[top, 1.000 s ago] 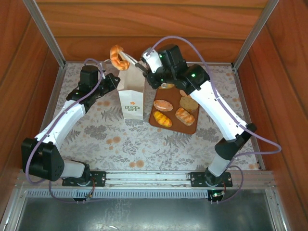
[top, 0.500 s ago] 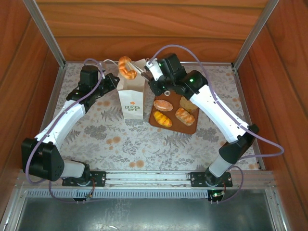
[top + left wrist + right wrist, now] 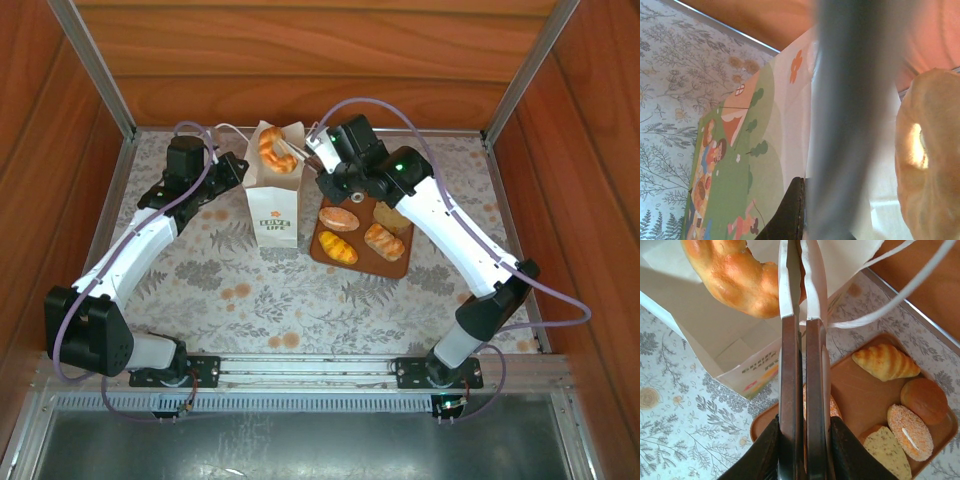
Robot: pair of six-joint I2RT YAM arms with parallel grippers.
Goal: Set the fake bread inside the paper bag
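A ring-shaped bread (image 3: pixel 272 148) is pinched at one side by the right end effector (image 3: pixel 291 153) and is held over the open mouth of the paper bag (image 3: pixel 274 218). The bag is stood upright on the floral worktop (image 3: pixel 250 295). The left end effector (image 3: pixel 238 168) is pressed together at the bag's left rim; whether paper is caught there cannot be told. Other pastries (image 3: pixel 339 217) are laid on the brown board (image 3: pixel 398 264), just right of the bag.
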